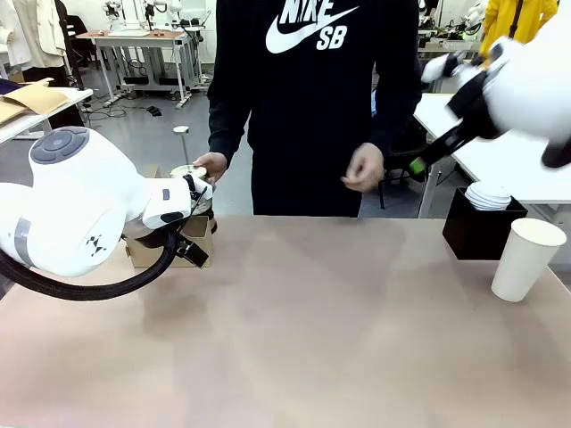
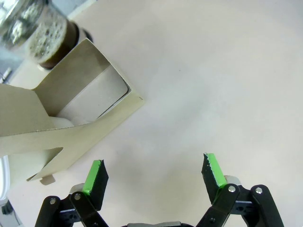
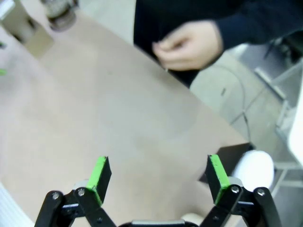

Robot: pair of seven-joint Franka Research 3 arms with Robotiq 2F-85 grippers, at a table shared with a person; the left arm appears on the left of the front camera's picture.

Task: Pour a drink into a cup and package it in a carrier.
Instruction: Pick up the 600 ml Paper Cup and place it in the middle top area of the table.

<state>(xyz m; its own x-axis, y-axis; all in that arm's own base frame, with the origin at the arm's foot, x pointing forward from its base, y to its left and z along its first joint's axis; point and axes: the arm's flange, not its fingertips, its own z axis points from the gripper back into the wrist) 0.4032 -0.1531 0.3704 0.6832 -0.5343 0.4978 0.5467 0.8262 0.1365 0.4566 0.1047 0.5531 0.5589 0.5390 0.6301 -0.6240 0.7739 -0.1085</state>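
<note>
Your left pincer (image 2: 155, 172) stands wide open with nothing between its green pads (image 2: 97, 176), hanging over the pale bench (image 2: 213, 71). In its wrist view the brown cardboard carrier (image 2: 71, 118) sits just up and left of the fingers, near the left pad but apart from it. Behind the carrier stands the glass jug (image 2: 35, 26), its wall speckled with bubbles, and you can see the dark brown drink (image 2: 70, 32) through it. In the front view your left arm covers most of the carrier at the bench's far left.

Your right pincer (image 3: 156, 172) is spread open too and holds nothing. It hangs high over the right side of the bench. Its wrist view is blurred, so fine detail there cannot be told.

The cup (image 1: 526, 259), tall and plain white, stands upright on the bench at your right. It is just beside the black box (image 1: 477, 234) of white lids (image 1: 489, 196), on the side nearer you, and well apart from the carrier and the jug across the bench.

The only writing you can read is on the person (image 1: 312, 134) at the far side: the black top reads "NIKE SB" (image 1: 308, 22) in white, with the swoosh between the two words. One hand (image 1: 212, 165) is at the jug's round metal top (image 1: 187, 169). The other hand (image 1: 364, 168) is loosely curled in front of the body, above the bench's far edge.
</note>
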